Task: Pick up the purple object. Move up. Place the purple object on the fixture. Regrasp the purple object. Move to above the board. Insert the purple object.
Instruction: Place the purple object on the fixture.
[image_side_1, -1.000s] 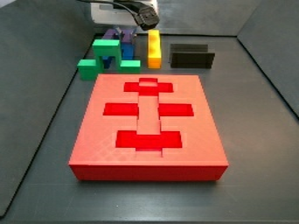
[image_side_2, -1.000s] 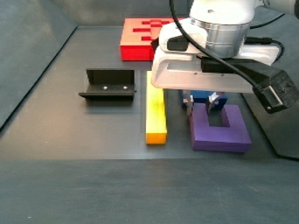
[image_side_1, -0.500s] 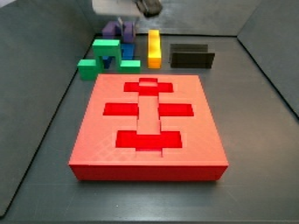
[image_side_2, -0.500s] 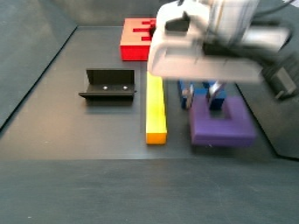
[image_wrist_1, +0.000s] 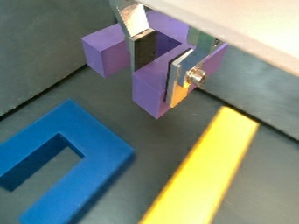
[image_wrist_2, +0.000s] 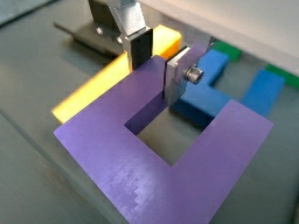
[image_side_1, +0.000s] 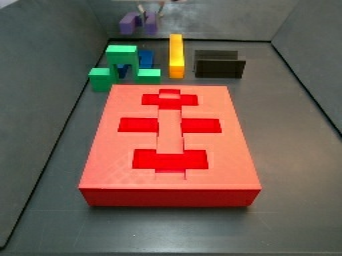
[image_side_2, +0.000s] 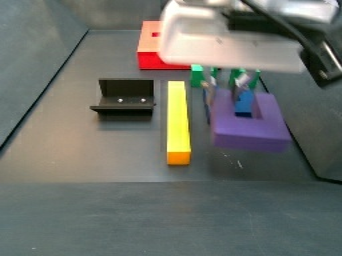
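The purple object (image_wrist_1: 149, 79) is a U-shaped block held off the floor by one prong between the silver fingers (image_wrist_1: 183, 77). My gripper (image_wrist_1: 159, 51) is shut on it. In a wrist view the purple object (image_wrist_2: 163, 153) hangs below the gripper (image_wrist_2: 156, 61). In a side view it (image_side_2: 250, 124) hovers beside the yellow bar, under the gripper (image_side_2: 230, 75). In a side view it (image_side_1: 132, 21) is high at the back, above the green blocks. The black fixture (image_side_1: 219, 65) stands on the floor behind the red board (image_side_1: 170, 145); both also show in a side view: fixture (image_side_2: 123, 98), board (image_side_2: 150, 48).
A yellow bar (image_side_2: 177, 122) lies between the fixture and the held piece. A blue U-shaped block (image_wrist_1: 59, 166) and green blocks (image_side_1: 118, 62) lie on the floor beneath and beside the gripper. Grey walls enclose the floor.
My gripper has risen with the purple object, which has left the floor. The blue block under it is still partly hidden in a side view.
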